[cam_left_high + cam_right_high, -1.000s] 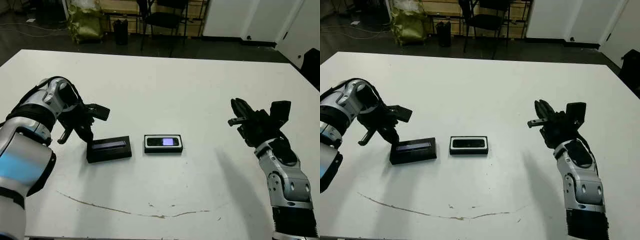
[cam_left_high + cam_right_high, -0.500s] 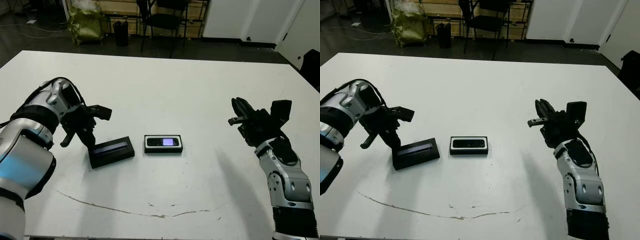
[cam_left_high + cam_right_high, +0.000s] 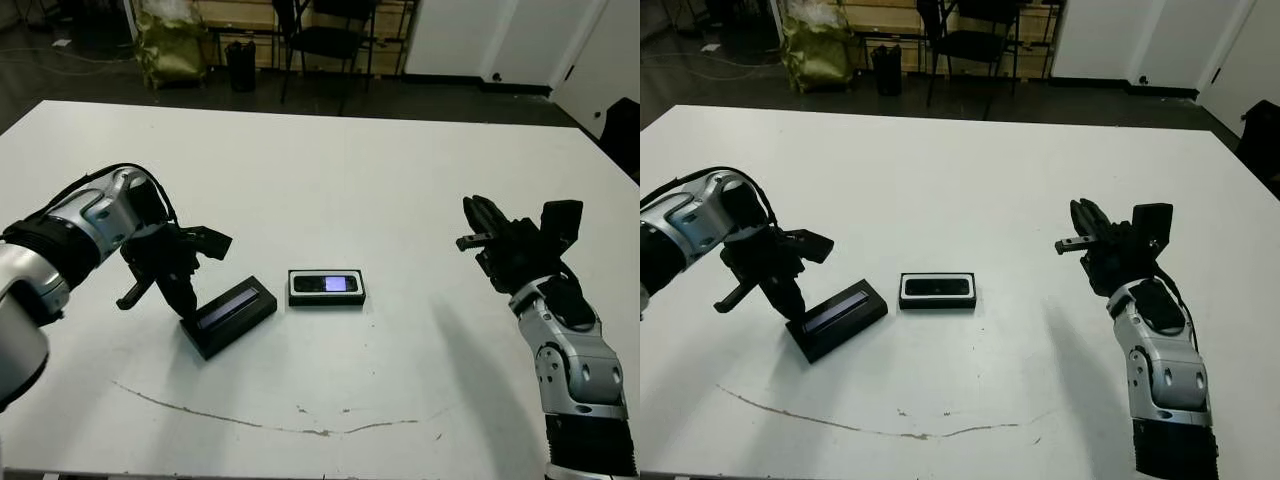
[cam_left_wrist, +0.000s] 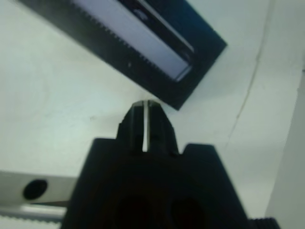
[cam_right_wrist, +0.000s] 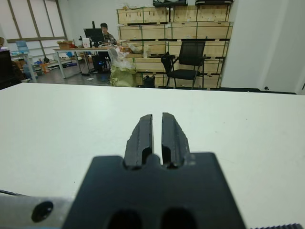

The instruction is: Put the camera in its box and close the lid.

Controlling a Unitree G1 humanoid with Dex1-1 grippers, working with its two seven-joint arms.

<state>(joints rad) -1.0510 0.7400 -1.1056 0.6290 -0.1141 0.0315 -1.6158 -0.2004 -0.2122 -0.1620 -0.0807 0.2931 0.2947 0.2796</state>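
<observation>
The box (image 3: 327, 298), black with a white lining, lies on the white table (image 3: 330, 170) near the middle. The camera (image 3: 328, 284) lies inside it, its bluish window facing up. Left of the box, the lid (image 3: 232, 315) lies flat and askew, pale stripe up. My left gripper (image 3: 184, 300) is shut, its tips pointing down against the lid's left end. In the left wrist view the shut fingertips (image 4: 144, 106) meet the edge of the lid (image 4: 143, 57). My right gripper (image 3: 474, 226) hovers shut above the table far to the right, holding nothing.
A thin brown line (image 3: 300, 428) marks the table near its front edge. Beyond the far edge stand a black chair (image 3: 330, 35) and a yellow-green bag (image 3: 172, 45). A person (image 5: 104, 29) sits at a desk far behind.
My left gripper has moved toward the front, pushing the lid's left end with it. The lid has turned from level to slanted. The right arm, box and camera have not moved.
</observation>
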